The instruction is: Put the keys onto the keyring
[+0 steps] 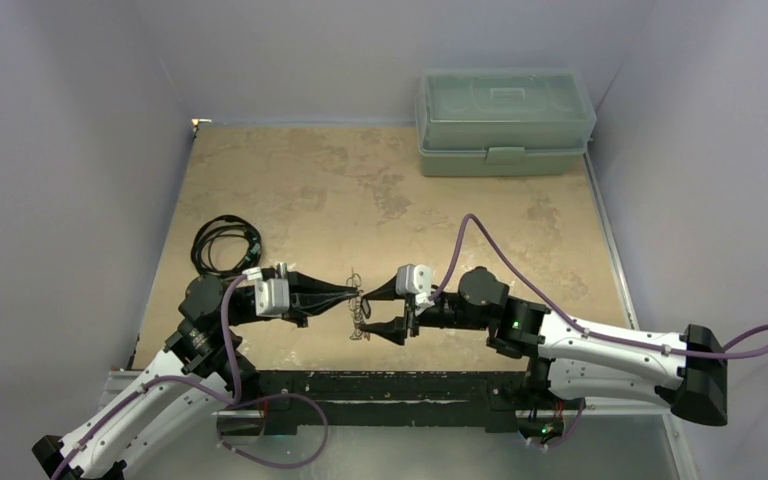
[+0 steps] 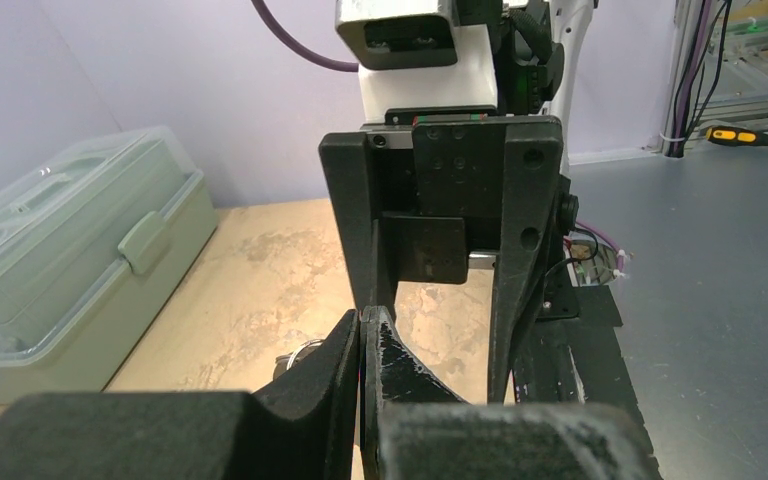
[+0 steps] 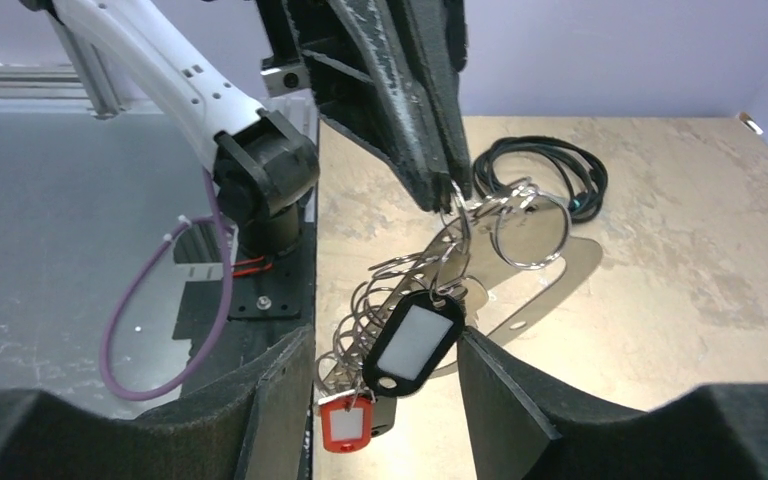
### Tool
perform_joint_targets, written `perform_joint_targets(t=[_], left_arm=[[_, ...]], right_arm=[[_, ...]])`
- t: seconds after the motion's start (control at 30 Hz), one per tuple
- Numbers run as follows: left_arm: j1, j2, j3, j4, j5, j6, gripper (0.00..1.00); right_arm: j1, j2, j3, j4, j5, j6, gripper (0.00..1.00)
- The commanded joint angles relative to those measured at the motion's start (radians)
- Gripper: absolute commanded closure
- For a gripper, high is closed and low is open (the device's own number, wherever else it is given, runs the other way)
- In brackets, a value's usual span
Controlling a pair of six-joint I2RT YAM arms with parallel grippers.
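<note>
My left gripper (image 1: 357, 292) is shut on the top of the keyring (image 3: 430, 270), a silvery plate with a row of wire loops that hangs tilted above the table. A large split ring (image 3: 531, 231) dangles beside the grip. Two keys hang from the loops: a dark-headed one with a white label (image 3: 415, 342) and, lower, a red-headed one (image 3: 345, 421). My right gripper (image 3: 385, 340) is open, one finger on each side of the hanging keys. The far finger (image 3: 505, 400) is close to the dark key's edge. In the left wrist view the shut jaws hide all but a sliver of ring (image 2: 300, 352).
A black coiled cable (image 1: 225, 243) lies on the tan tabletop behind the left arm. A pale green lidded box (image 1: 505, 120) stands at the back right. The arms' black base rail (image 1: 390, 385) runs along the near edge, and purple walls close in both sides.
</note>
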Motion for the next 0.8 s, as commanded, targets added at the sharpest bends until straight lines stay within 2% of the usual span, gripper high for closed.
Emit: perform_joint_targets(t=[0.0, 0.17, 0.33, 0.4, 0.67, 0.77], left_arm=[[0.006, 0.0, 0.0, 0.07, 0.012, -0.014, 1.0], [0.007, -0.001, -0.002, 0.07, 0.011, -0.014, 1.0], [0.007, -0.003, -0.002, 0.069, 0.011, -0.014, 1.0], [0.007, -0.004, -0.002, 0.067, 0.01, -0.013, 1.0], [0.007, -0.004, 0.001, 0.067, 0.009, -0.012, 1.0], [0.007, -0.003, 0.0, 0.066, 0.01, -0.011, 1.0]], right_arm=[[0.002, 0.024, 0.056, 0.051, 0.056, 0.013, 0.42], [0.002, 0.033, 0.063, 0.061, 0.067, 0.011, 0.46], [0.002, 0.025, 0.063, 0.054, 0.074, 0.003, 0.68], [0.002, 0.019, 0.064, 0.042, 0.079, 0.0, 0.73], [0.002, 0.005, 0.072, -0.015, 0.065, -0.014, 0.76], [0.002, -0.001, 0.082, -0.047, 0.068, -0.022, 0.72]])
